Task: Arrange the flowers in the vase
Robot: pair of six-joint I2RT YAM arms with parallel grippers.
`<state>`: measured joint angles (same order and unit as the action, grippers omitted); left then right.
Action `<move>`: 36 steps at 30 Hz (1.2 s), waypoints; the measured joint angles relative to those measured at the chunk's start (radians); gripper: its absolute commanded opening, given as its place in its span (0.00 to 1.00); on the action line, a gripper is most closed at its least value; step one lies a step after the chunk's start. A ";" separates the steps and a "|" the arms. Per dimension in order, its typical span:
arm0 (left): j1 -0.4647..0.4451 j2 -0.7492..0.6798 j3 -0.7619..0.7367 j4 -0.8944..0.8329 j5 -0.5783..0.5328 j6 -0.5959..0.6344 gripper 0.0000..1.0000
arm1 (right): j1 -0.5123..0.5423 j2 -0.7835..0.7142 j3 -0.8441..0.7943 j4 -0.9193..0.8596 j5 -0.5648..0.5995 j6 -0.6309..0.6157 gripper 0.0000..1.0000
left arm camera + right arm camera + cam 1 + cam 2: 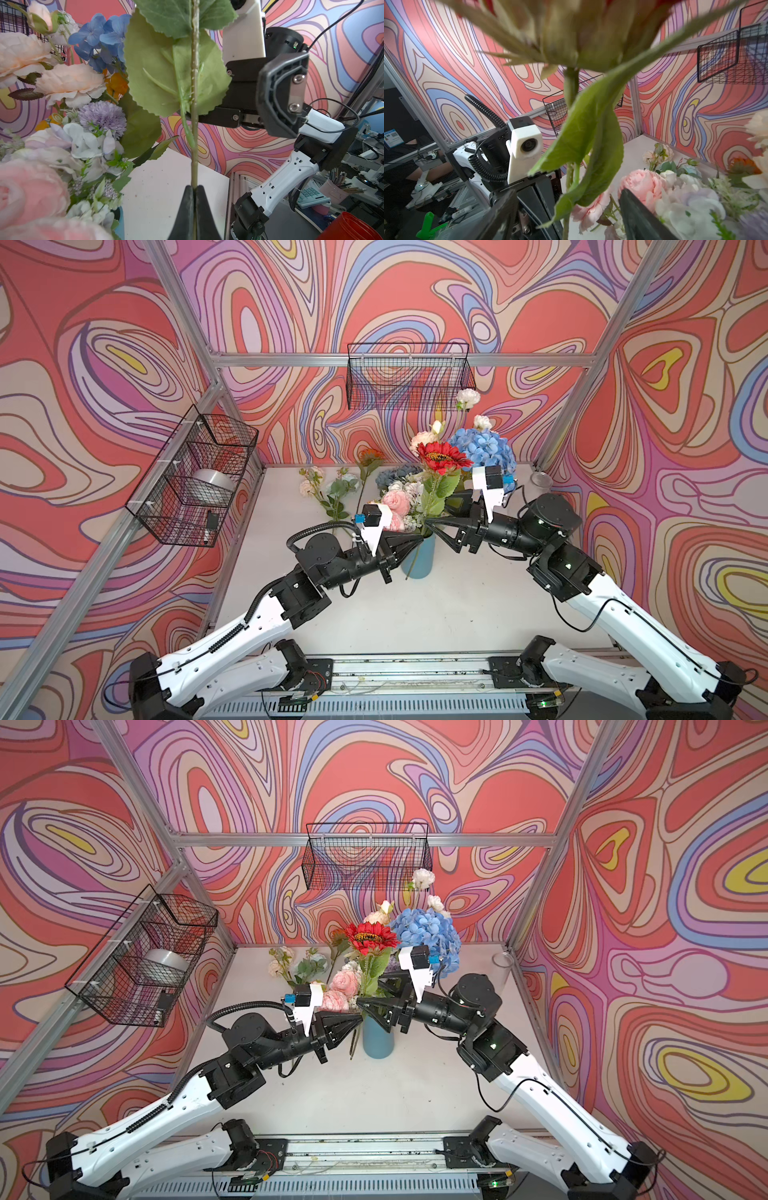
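Observation:
A blue vase (423, 562) (377, 1042) stands mid-table, holding a blue hydrangea (484, 448), pink peonies (395, 502) and cream blooms. My left gripper (419, 540) (194, 188) is shut on the green stem (194, 124) of a red sunflower (442, 458) (370, 936), which stands upright. The stem's lower end (353, 1048) hangs outside the vase, by its left side. My right gripper (432, 526) (569, 209) is open, with one finger on each side of the same stem, slightly above the left gripper. More flowers (332, 489), among them an orange sunflower (371, 456), lie on the table behind.
A wire basket (409, 377) hangs on the back wall. Another basket (195, 477) on the left wall holds a white bowl. A glass jar (540, 481) stands in the back right corner. Aluminium frame posts edge the white table (374, 614).

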<state>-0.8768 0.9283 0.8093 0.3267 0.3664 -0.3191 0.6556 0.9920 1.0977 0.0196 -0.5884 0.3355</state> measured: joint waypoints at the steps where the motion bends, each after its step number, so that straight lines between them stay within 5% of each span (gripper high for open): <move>1: 0.000 0.002 0.000 0.001 0.000 0.002 0.00 | 0.000 0.002 -0.005 0.006 -0.003 0.004 0.60; 5: -0.001 0.005 0.000 0.004 0.000 0.013 0.00 | 0.000 0.013 -0.013 0.029 -0.008 0.016 0.33; 12: 0.000 0.009 0.000 0.007 -0.002 0.026 0.00 | 0.000 0.025 -0.024 0.056 -0.022 0.025 0.08; 16: -0.001 0.018 0.000 0.007 -0.004 0.031 0.80 | 0.000 0.021 -0.036 0.054 -0.021 0.010 0.04; 20: -0.001 0.006 -0.006 0.015 -0.029 0.022 0.99 | 0.000 -0.016 -0.056 0.005 0.029 -0.034 0.03; 29: -0.002 -0.170 -0.092 0.011 -0.227 -0.010 1.00 | 0.000 -0.185 -0.179 -0.041 0.244 -0.202 0.00; 36: -0.001 -0.294 -0.187 0.056 -0.511 -0.011 1.00 | 0.000 -0.138 -0.268 0.114 0.322 -0.333 0.00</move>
<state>-0.8776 0.6338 0.6220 0.3832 -0.1448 -0.3302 0.6556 0.8536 0.8295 0.1333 -0.2661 0.0029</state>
